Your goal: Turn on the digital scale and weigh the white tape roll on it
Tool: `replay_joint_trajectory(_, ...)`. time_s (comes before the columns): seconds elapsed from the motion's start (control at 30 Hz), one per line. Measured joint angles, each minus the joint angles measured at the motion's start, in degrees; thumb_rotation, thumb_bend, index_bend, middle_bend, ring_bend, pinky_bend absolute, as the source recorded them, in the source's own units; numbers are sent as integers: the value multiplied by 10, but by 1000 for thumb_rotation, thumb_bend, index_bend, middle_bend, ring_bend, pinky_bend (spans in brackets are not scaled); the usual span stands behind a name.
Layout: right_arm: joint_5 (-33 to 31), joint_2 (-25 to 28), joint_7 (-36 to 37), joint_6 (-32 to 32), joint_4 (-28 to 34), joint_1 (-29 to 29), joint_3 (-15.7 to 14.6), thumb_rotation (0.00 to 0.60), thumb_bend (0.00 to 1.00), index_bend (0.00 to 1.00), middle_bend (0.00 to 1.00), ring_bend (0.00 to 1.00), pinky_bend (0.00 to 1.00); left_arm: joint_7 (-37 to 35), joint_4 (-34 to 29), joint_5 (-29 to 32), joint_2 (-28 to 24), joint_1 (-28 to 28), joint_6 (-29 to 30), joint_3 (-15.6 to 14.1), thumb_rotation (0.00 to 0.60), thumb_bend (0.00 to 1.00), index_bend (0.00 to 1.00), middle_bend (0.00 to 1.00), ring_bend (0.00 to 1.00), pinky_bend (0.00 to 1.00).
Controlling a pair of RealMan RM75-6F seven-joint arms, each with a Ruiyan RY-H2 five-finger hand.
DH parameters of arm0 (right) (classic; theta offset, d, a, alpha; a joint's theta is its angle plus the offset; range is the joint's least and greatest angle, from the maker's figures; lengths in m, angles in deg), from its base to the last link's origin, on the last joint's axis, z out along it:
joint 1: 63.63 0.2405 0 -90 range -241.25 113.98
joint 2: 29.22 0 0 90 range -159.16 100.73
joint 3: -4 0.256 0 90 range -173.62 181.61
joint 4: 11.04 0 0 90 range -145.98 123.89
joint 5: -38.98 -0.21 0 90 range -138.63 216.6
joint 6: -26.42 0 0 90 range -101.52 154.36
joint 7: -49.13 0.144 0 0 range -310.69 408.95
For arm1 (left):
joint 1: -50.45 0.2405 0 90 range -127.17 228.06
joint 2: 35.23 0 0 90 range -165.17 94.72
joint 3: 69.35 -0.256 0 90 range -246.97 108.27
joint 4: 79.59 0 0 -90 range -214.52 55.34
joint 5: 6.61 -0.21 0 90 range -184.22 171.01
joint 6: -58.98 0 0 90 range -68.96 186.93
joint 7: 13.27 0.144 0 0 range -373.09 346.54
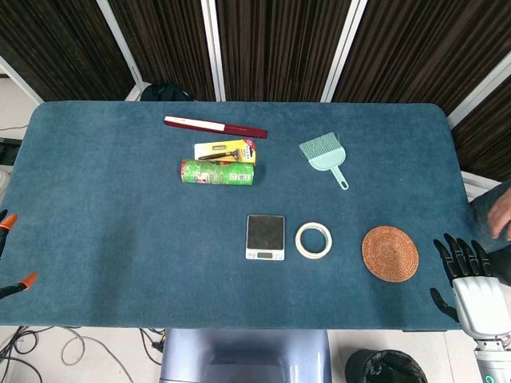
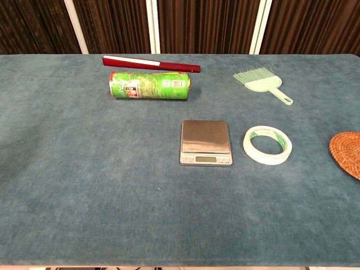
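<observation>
The small digital scale (image 1: pixel 265 237) (image 2: pixel 206 142) lies flat near the middle of the blue table, its steel platform bare and its display strip facing the front edge. Just to its right lies the white tape roll (image 1: pixel 314 240) (image 2: pixel 267 144), flat on the cloth and a small gap apart from the scale. In the head view my right hand (image 1: pixel 471 283) hovers at the table's front right corner, fingers spread and holding nothing, well to the right of the roll. My left hand appears only at the left edge of the head view.
A round woven coaster (image 1: pixel 390 254) (image 2: pixel 346 154) sits right of the roll. Further back lie a green can (image 1: pixel 217 172) (image 2: pixel 149 85) on its side, a yellow package (image 1: pixel 225 151), a red and white flat bar (image 1: pixel 215 126) (image 2: pixel 151 63) and a mint hand brush (image 1: pixel 325 155) (image 2: pixel 263 82).
</observation>
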Motion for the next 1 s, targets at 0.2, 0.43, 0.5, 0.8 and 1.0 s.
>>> replay_joint_trajectory(0.2, -2, -2, -3, -4, 0, 1, -1, 600, 363, 6, 48, 66, 36, -1, 0, 0, 0, 0, 0, 0, 600, 29, 0, 0, 0, 0)
replay_joint_trajectory(0.43, -1, -2, -3, -7, 0, 2, -1, 600, 362, 6, 48, 65, 36, -2, 0, 0, -1, 0, 1, 0, 600, 28, 0, 0, 0, 0)
replay_joint_trajectory(0.5, -1, -2, -2, -7, 0, 2, -2, 600, 362, 6, 48, 65, 36, -3, 0, -1, -1, 0, 1, 0, 600, 28, 0, 0, 0, 0)
replay_joint_trajectory(0.8, -4, 0, 5, -6, -2, 1, -1, 600, 363, 6, 48, 65, 36, -2, 1, 0, -1, 0, 1, 0, 600, 28, 0, 0, 0, 0)
replay_joint_trajectory(1.0, -1, 3, 24, -18, -3, 5, -7, 600, 362, 6, 49, 65, 36, -3, -1, -1, -1, 2, 4, 0, 600, 28, 0, 0, 0, 0)
